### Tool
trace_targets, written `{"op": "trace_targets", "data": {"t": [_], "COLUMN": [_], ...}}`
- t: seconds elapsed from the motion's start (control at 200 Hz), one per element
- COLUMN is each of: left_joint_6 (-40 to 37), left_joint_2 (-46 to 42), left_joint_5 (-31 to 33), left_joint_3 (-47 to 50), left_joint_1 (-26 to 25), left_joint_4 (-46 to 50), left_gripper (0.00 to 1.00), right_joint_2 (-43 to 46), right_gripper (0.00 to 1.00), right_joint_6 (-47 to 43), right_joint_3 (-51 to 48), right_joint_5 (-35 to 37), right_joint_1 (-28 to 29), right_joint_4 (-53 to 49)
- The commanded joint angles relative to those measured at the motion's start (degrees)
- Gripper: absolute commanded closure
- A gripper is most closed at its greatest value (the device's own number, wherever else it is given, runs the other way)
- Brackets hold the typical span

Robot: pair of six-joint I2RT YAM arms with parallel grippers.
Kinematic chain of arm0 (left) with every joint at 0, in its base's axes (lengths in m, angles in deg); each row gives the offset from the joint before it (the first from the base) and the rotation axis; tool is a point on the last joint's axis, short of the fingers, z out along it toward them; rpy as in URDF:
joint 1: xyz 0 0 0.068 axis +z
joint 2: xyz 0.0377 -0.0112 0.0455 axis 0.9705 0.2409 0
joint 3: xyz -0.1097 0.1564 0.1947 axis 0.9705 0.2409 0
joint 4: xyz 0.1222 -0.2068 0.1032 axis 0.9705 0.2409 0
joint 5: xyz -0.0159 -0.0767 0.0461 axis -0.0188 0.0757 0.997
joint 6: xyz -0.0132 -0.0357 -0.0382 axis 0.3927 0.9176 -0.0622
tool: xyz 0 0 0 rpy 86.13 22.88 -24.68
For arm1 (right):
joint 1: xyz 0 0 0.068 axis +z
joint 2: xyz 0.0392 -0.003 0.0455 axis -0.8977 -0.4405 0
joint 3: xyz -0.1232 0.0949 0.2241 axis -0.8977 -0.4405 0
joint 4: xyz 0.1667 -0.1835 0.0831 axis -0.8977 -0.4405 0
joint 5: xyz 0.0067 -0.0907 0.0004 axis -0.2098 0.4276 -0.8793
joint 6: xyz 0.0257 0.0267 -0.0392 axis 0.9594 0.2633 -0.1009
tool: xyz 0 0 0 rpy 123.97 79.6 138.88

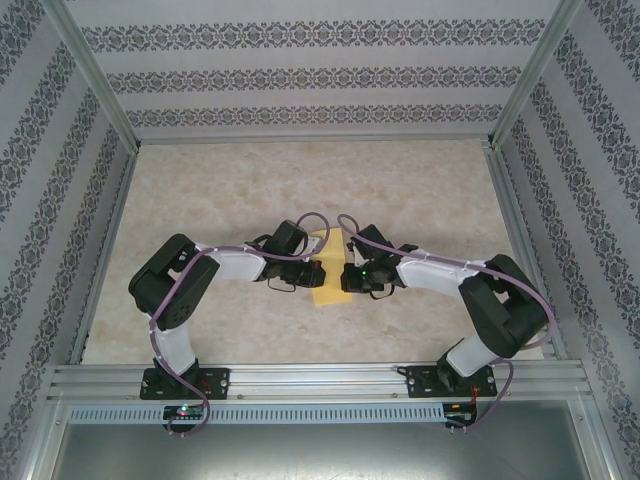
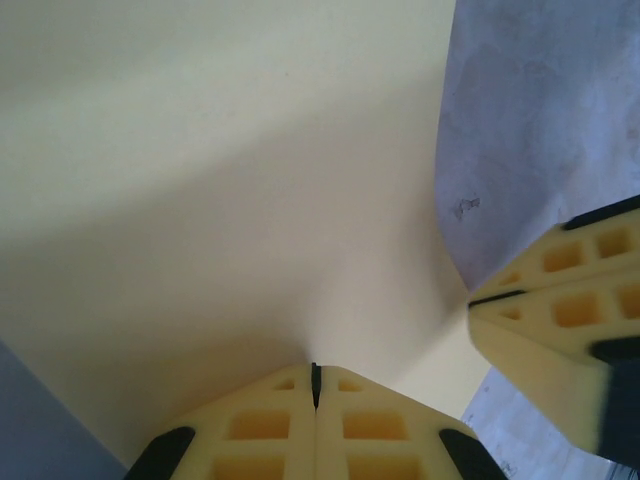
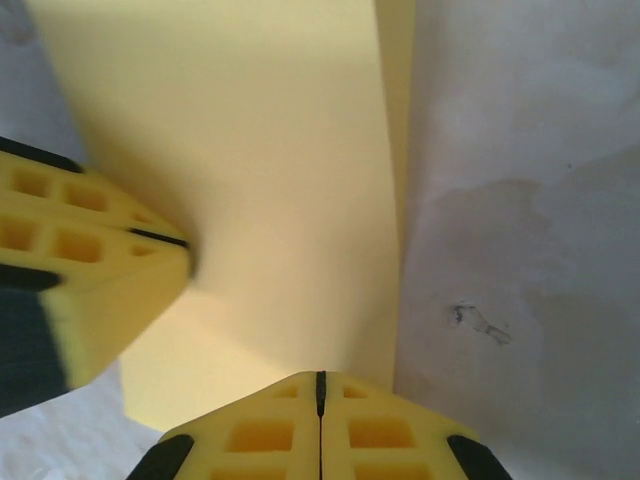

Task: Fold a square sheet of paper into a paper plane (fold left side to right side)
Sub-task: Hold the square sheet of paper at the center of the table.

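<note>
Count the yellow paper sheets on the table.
1: the square sheet of paper lies between the shut left gripper and right gripper, tips touching it. Part is covered, so another could be hidden.

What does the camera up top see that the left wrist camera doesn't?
Top view: the whole left arm and right arm, the patterned walls and the metal frame. Left wrist view: up close, the left gripper shut, the right gripper beside it, and a small dark mark on the table. Both: the square sheet of paper and the table.
</note>
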Motion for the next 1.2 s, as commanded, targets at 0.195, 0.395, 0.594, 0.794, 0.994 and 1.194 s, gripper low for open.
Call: {"op": "trace_targets", "data": {"t": [0.195, 0.395, 0.594, 0.794, 0.994, 1.194], "left_joint_6": [-1.1, -0.2, 0.7, 1.7, 3.4, 3.8], "left_joint_2": [-1.5, 0.0, 2.2, 3.2, 4.5, 5.0], "left_joint_5": [1.3, 1.7, 2.5, 4.2, 6.1, 8.1], "left_joint_3": [-4.3, -5.7, -4.9, -3.5, -3.0, -2.3], "left_joint_1": [0.0, 1.7, 2.8, 3.8, 5.1, 6.0], "left_joint_4": [5.8, 3.7, -0.4, -3.1, -5.3, -6.0], "left_gripper": [0.92, 0.90, 0.90, 0.90, 0.90, 0.90], "right_joint_2": [-3.7, -4.5, -4.6, -4.4, -5.6, -5.5], "right_gripper": [0.95, 0.95, 0.95, 0.95, 0.95, 0.96], "right_joint_6": [-1.1, -1.7, -2.1, -2.9, -3.7, -4.1], "right_joint_3": [-0.5, -0.7, -0.3, 0.0, 0.4, 0.2], "right_joint_5": [2.6, 2.9, 3.6, 4.6, 4.7, 4.7], "right_joint_1": [0.6, 0.5, 0.6, 0.6, 0.6, 0.6], "right_joint_4": [-4.2, -4.8, -5.7, -7.4, -8.9, -9.4]}}
